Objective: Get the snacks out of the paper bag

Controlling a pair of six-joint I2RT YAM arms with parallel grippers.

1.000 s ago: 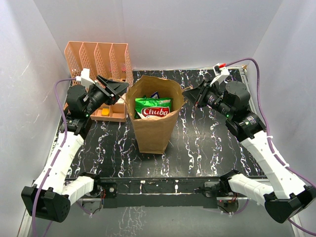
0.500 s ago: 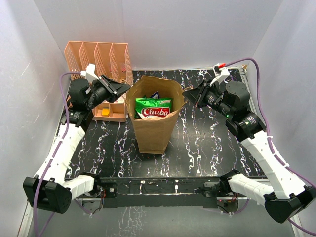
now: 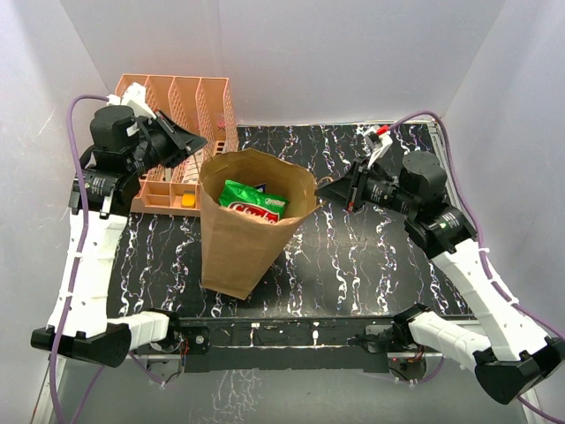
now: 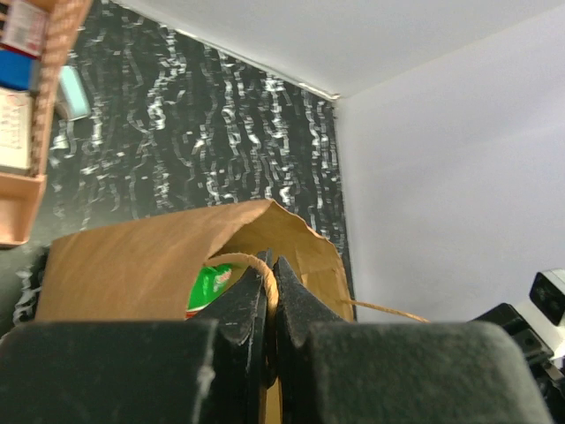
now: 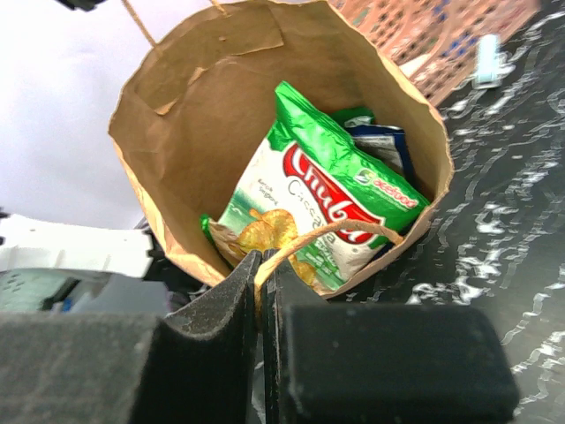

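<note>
Left gripper: arm reared high, jaws clamped on the paper bag's handle.
Right gripper: arm stretched inward, pinching the opposite handle.
Snacks: inside the tilted bag.

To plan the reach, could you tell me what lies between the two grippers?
Between left gripper and right gripper stands the paper bag, green snack packet inside; top view.

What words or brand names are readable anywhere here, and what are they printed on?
"Chub…": big white letters on a red patch on the green snack bag inside the paper bag; the word's last letters are unclear.
Smaller print on that same bag: too blurred to read.
Dark blue packet behind it: print too small to read.
Nothing else is legible.
</note>
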